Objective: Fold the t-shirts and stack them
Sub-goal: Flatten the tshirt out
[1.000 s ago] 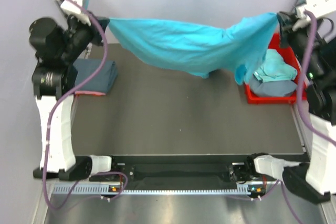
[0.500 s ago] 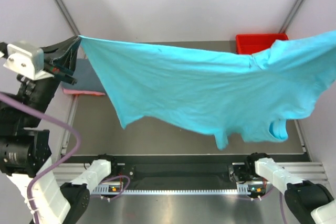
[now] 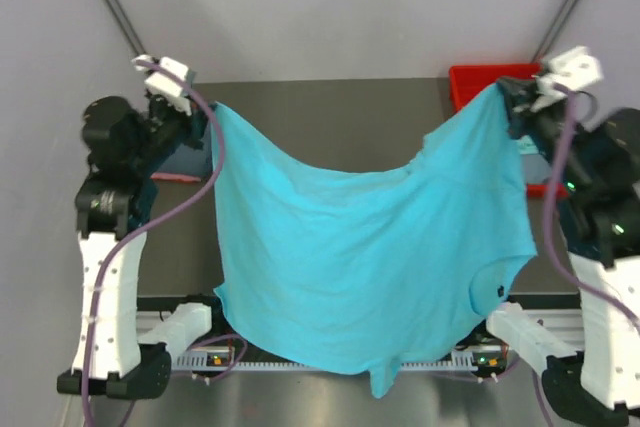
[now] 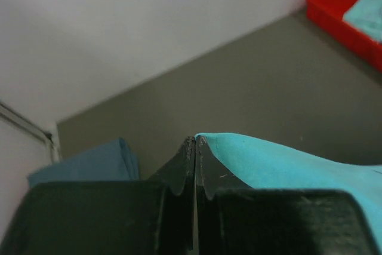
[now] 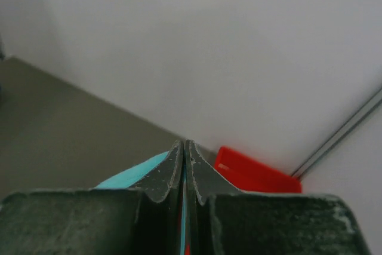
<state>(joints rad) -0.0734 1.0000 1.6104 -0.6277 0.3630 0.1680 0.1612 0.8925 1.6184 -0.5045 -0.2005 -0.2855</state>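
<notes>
My left pincer and right pincer are each pinched tight on a top corner of the teal shirt. Its held edge runs 9 to 3 between them, equally near both, body hanging toward 6 above the table

Jaws of the left gripper pinch the corner of a turquoise t-shirt, with a folded slate-blue t-shirt behind.
</notes>
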